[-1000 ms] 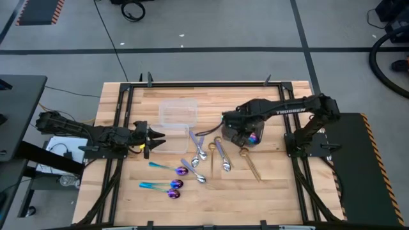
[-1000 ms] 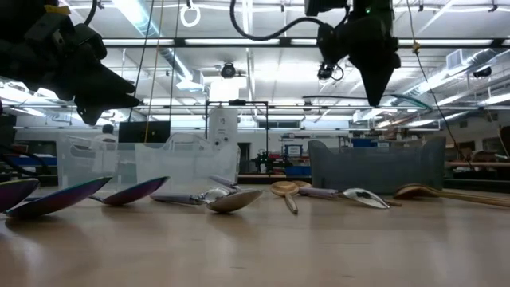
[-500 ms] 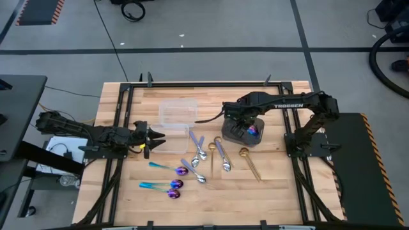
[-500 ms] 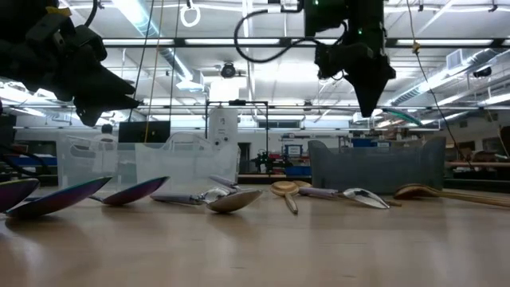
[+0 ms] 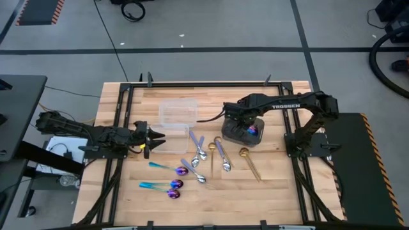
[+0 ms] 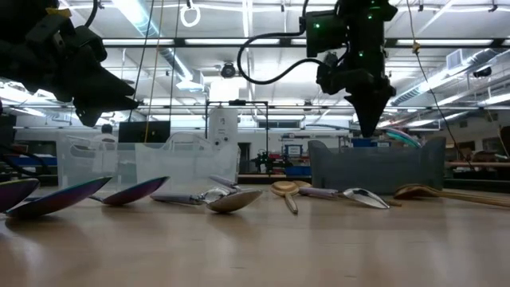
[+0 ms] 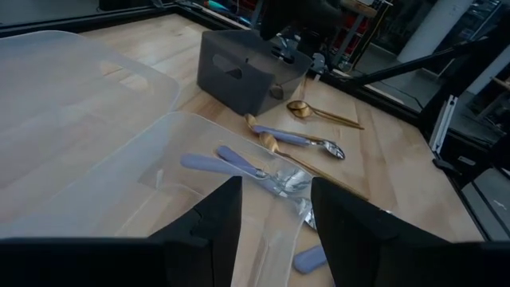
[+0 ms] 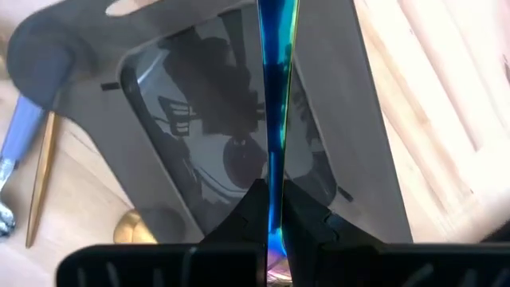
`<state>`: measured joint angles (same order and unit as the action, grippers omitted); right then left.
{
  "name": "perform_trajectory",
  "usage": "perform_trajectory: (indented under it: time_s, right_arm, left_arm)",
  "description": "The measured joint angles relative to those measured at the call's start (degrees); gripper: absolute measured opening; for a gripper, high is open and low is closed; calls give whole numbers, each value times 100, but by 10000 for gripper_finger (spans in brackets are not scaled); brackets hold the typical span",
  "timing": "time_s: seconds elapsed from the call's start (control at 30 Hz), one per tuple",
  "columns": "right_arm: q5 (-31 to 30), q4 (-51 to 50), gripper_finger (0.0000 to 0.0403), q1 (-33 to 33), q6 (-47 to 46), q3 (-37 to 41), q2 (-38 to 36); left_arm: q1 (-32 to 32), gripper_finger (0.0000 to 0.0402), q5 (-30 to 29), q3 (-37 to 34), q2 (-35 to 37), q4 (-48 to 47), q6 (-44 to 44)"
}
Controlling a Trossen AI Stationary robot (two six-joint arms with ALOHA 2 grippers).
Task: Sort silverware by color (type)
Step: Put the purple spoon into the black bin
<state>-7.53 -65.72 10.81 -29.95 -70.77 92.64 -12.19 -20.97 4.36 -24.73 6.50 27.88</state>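
While the left gripper point(image 5: 155, 138) is waiting open beside the clear box point(image 5: 177, 113), the right fingers point(image 8: 307, 219) are pinching a blue-purple spoon point(image 8: 276, 104) over the grey bin point(image 5: 241, 135), probably awaiting release.

You have 1 iridescent spoon point(image 8: 276, 119) held roughly level over the dark grey bin point(image 5: 241, 136). 3 blue-purple spoons point(image 5: 167, 184) lie near the front, silver spoons point(image 5: 199, 151) and gold spoons point(image 5: 249, 161) scattered mid-table.
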Motion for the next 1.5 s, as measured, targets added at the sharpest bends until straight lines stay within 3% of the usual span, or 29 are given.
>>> perform_trajectory:
  time_s: [0.53, 1.0, 1.33, 1.5]
  right_arm:
    - [356, 353, 26, 101, -253, 693, 2]
    - [465, 412, 41, 214, -221, 733, 2]
    - [461, 447, 120, 288, -132, 735, 2]
    - [510, 395, 137, 284, -138, 635, 2]
  left_arm:
    - [0, 160, 0, 0, -2, -85, 2]
    - [-1, 160, 0, 0, -2, -83, 4]
    - [-1, 160, 0, 0, -2, -81, 4]
    - [-2, 160, 0, 0, -2, -81, 4]
